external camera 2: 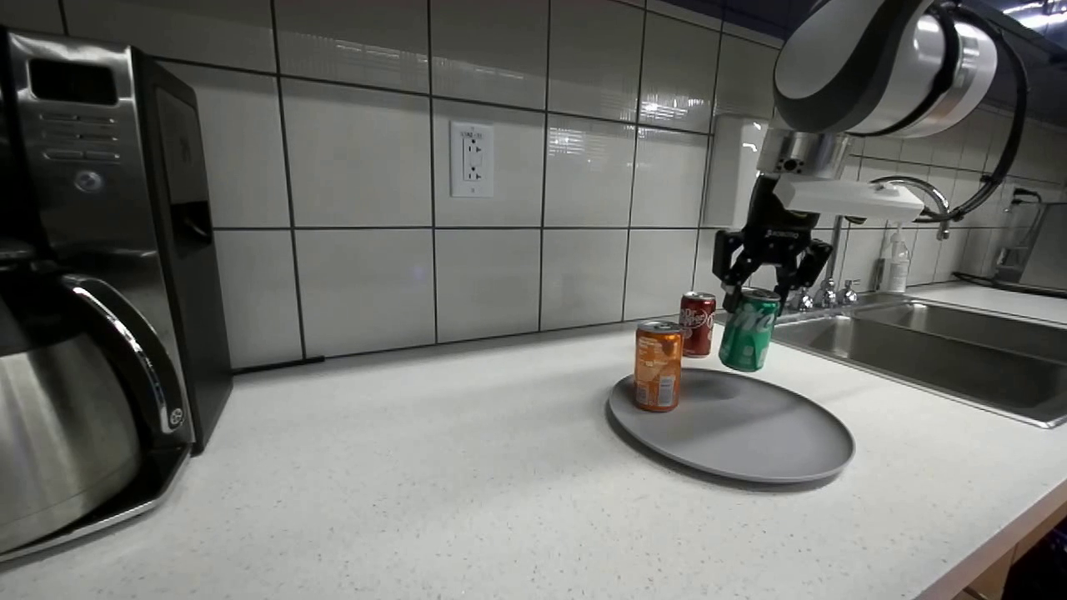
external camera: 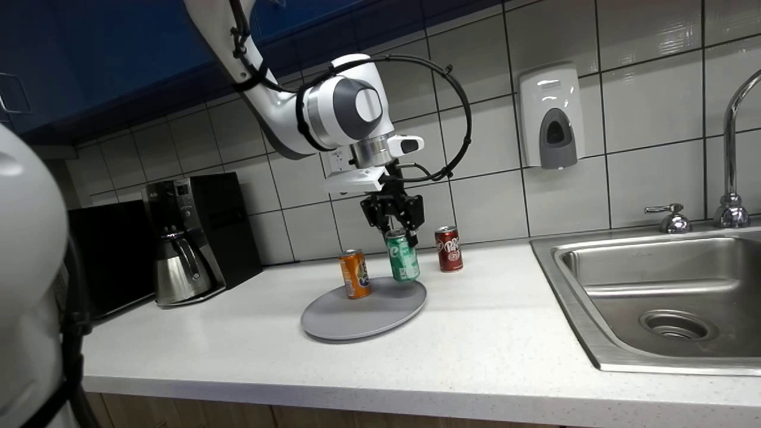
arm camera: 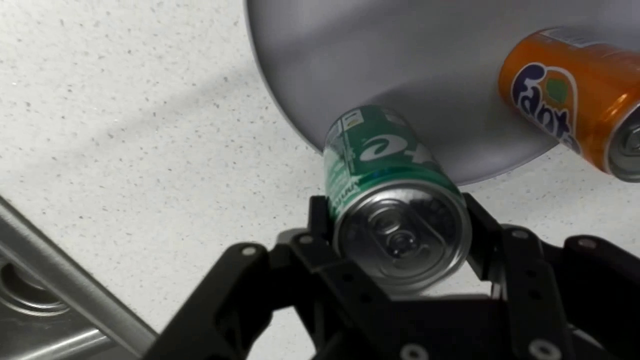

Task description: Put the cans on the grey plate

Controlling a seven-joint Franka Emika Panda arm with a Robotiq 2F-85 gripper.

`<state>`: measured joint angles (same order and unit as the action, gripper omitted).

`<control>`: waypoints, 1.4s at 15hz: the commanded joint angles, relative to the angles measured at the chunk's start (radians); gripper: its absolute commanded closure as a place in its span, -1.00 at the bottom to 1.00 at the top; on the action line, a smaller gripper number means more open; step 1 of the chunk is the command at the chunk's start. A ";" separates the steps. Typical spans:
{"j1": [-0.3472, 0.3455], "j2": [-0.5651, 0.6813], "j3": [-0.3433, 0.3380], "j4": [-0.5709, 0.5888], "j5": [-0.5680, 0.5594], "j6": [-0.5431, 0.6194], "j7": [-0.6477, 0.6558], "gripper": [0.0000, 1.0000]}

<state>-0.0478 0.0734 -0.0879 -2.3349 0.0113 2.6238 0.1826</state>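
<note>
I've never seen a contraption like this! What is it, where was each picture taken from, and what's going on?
That's a white robot arm, steered by a person. The black gripper at its end serves as its hand. Two pictures are taken from outside, from different places; the close-up is taken from the arm's wrist. The gripper is closed around a green can, apparently held just above the grey plate, near its edge. The orange can stands on that plate; the dark red can stands on the counter, off the plate. A coffee maker also stands on the counter, and a sink is set into it.
</note>
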 commanded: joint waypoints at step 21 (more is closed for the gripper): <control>0.031 0.060 0.065 0.033 0.014 -0.027 -0.133 0.23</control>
<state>-0.0149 0.1317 -0.0313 -2.3269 0.0130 2.6222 0.0801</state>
